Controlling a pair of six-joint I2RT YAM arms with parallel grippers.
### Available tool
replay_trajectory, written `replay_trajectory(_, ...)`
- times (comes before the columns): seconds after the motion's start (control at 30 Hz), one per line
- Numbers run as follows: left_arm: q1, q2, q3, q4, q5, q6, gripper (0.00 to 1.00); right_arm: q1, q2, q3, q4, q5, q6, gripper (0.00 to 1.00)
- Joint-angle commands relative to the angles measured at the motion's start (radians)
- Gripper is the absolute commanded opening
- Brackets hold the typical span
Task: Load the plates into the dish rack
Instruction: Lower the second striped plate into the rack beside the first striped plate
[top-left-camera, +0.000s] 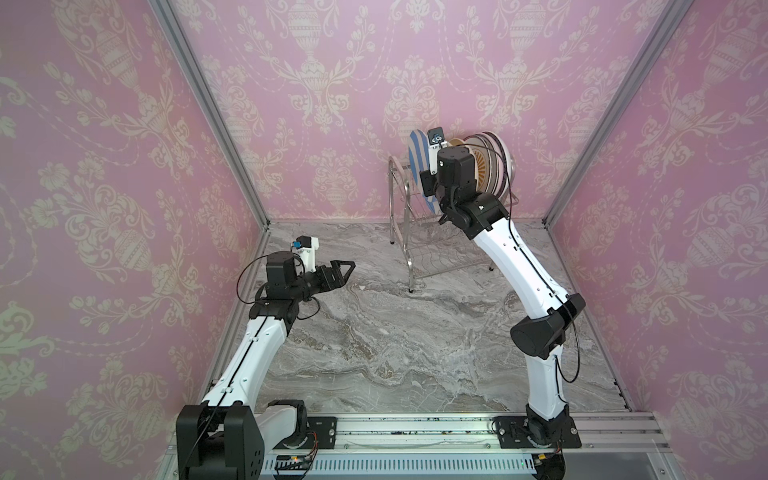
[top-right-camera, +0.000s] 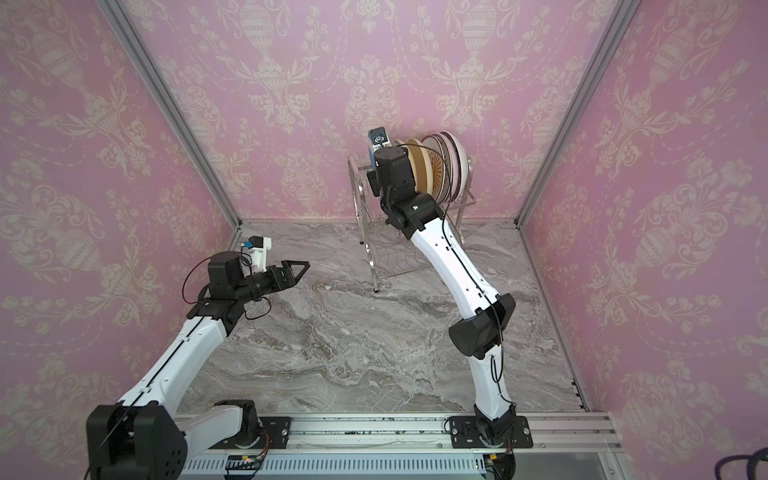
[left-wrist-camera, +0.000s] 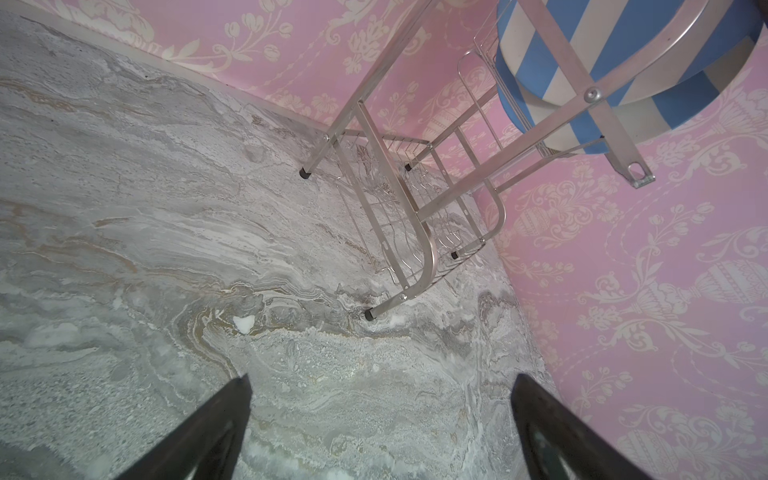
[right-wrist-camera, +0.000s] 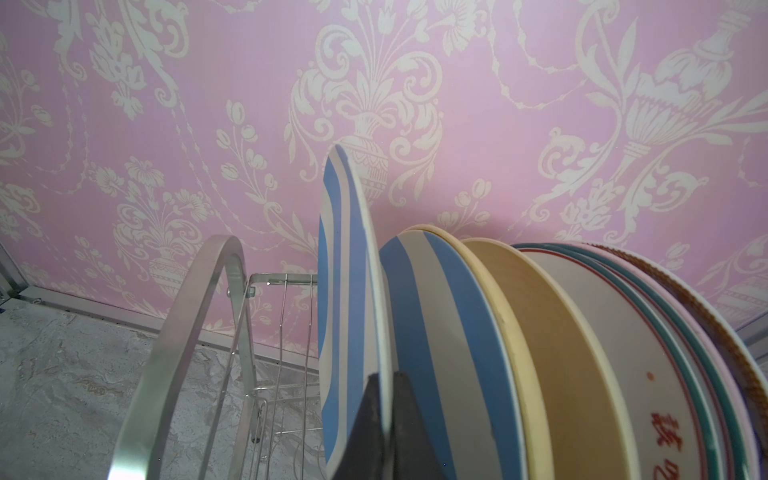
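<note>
The left pincer (top-left-camera: 347, 268) hangs above the bare marble surface (top-left-camera: 374, 353), well apart from the dish rack (top-left-camera: 400, 195). Its jaws are spread and hold nothing. No plate lies on the surface within its reach, so this arm looks to have no part in the coming move.

Further right, past the rack's curved end frame (right-wrist-camera: 187, 324), the right pincer (right-wrist-camera: 387, 419) is pressed together on the near rim of a blue-and-cream striped plate (right-wrist-camera: 349, 270). That plate stands on edge over the rack's upper shelf and runs straight ahead of the pincer, with its broad face turned toward the end frame. In the right wrist view its top rises above its neighbours, so it may not be fully down in its slot. The contact with the shelf wires is hidden.

Just to its right a second striped plate (right-wrist-camera: 436, 332) leans close. Beyond it the other plates (right-wrist-camera: 561, 332) are packed on edge. The coming move probably turns on lowering the held plate along its own plane, clear of that neighbour, before the jaws let go.
</note>
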Motion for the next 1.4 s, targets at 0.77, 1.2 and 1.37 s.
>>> replay_trajectory(0.77, -0.008, -0.031, -0.024, -0.031, -0.011, 0.041, 0.99, 0.001, -0.095, -0.123, 0.047, -0.035, 0.09, 0.0)
replay_trajectory(1.2, -0.008, -0.056, -0.03, -0.05, -0.014, 0.051, 0.99, 0.023, -0.121, -0.154, 0.033, 0.032, 0.068, 0.11)
replay_trajectory(1.37, -0.008, -0.069, -0.034, -0.059, -0.019, 0.057, 0.99, 0.027, -0.128, -0.161, 0.033, 0.046, 0.061, 0.19)
